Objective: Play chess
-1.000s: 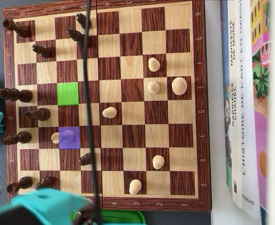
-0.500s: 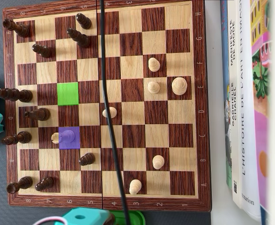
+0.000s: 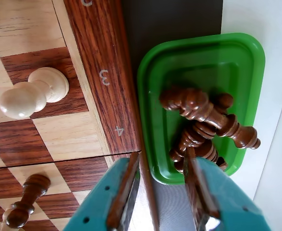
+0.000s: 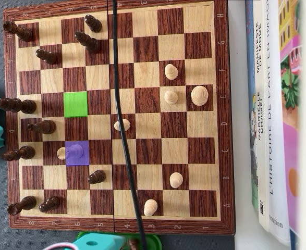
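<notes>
— What's in the green tray (image 3: pixel 246 53)?
— A heap of dark chess pieces (image 3: pixel 203 125), lying on their sides, just off the chessboard (image 3: pixel 97 72) by its numbered border.
— And the claw (image 3: pixel 162 192)?
— Teal, its fingers parted fairly wide over the tray's near rim, nothing between them; one finger (image 3: pixel 196 185) sits beside the heap, though I can't tell if it touches.
— The board itself?
— A light pawn (image 3: pixel 32 94) near the edge, a dark pawn (image 3: pixel 25 202) further in.

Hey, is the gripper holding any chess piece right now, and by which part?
Nothing is held. The gripper hangs open over the green tray, with its dark pieces lying loose below.
</notes>
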Controlling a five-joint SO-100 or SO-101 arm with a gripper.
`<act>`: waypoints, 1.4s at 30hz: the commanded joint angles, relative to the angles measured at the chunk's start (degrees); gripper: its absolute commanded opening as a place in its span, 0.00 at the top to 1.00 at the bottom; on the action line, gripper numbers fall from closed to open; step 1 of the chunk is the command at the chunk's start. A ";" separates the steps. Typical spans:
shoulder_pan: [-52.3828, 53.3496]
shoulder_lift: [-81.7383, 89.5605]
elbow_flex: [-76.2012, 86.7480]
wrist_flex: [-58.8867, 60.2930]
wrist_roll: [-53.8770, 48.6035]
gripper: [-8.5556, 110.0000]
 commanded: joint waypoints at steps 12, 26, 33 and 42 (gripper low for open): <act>-0.79 13.10 4.83 1.93 0.09 0.80; -11.16 41.84 32.08 1.49 6.24 0.80; -16.17 50.62 42.63 1.49 9.84 0.80; -19.34 57.48 52.91 -2.55 10.81 0.80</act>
